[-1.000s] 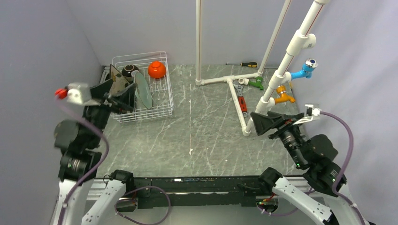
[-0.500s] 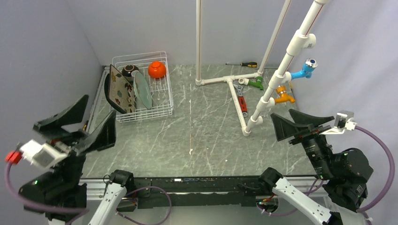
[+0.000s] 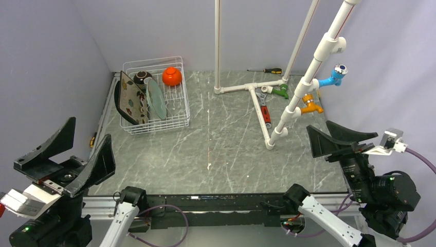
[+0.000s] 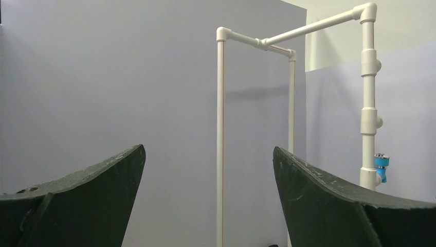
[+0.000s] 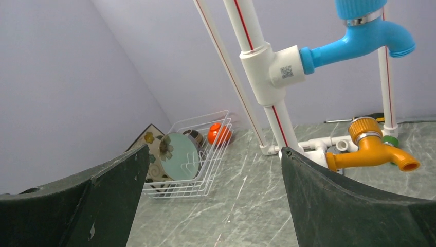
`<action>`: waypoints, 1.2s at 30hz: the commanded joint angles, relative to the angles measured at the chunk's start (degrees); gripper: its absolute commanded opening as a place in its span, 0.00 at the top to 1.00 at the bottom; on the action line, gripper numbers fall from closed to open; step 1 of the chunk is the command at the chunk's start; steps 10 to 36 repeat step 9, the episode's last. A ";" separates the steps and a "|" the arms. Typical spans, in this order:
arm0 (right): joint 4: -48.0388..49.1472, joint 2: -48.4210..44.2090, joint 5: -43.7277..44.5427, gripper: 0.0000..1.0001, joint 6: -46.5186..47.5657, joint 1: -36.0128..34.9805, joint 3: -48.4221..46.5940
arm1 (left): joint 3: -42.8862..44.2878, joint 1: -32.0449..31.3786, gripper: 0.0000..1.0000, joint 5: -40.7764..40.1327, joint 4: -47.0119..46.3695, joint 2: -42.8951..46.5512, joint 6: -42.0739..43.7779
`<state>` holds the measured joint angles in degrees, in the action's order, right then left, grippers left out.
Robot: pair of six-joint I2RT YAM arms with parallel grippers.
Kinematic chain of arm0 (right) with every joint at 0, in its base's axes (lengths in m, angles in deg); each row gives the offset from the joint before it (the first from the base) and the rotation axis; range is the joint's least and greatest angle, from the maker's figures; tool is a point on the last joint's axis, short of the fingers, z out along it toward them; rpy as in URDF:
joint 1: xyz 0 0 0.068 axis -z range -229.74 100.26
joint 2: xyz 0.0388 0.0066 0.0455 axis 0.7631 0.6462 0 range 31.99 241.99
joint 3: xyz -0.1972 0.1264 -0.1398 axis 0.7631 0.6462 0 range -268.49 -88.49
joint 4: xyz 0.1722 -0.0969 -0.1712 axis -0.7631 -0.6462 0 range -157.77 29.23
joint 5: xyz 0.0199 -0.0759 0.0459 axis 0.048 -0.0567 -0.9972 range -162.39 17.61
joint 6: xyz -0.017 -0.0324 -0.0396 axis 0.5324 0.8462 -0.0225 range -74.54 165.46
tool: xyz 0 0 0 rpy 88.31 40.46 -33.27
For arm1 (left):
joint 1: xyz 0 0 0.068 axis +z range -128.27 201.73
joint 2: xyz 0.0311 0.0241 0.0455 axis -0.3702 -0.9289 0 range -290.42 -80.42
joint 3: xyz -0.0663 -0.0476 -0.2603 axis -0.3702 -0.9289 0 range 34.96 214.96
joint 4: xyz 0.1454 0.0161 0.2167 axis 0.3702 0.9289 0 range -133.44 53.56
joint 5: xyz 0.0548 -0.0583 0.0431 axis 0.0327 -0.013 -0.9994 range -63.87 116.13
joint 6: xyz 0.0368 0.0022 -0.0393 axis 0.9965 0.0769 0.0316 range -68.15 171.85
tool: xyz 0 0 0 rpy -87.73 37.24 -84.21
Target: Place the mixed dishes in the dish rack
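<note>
Plates (image 3: 134,98) edgewise — dish rack (image 3: 175,117) runs near-to-far.

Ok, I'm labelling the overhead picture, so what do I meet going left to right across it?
left gripper → dark teal plate → floral plate → pale green plate → orange bowl (those four in the dish rack) → green tap → right gripper

Top overhead, from near edge; left wrist faces wall (image 4: 103,77); right wrist, top share dish rack (image 5: 177,190).
</note>
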<state>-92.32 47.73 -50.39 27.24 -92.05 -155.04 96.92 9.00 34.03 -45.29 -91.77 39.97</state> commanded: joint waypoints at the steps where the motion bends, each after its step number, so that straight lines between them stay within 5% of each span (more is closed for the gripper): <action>1: 1.56 -1.15 2.60 0.00 -0.84 0.01 -0.11 | 0.26 -0.10 0.00 -0.67 -0.07 -0.94 1.14; 36: -2.78 -0.18 6.25 0.00 -1.89 0.03 -1.46 | -0.01 -0.10 0.01 -0.05 0.71 -1.39 0.24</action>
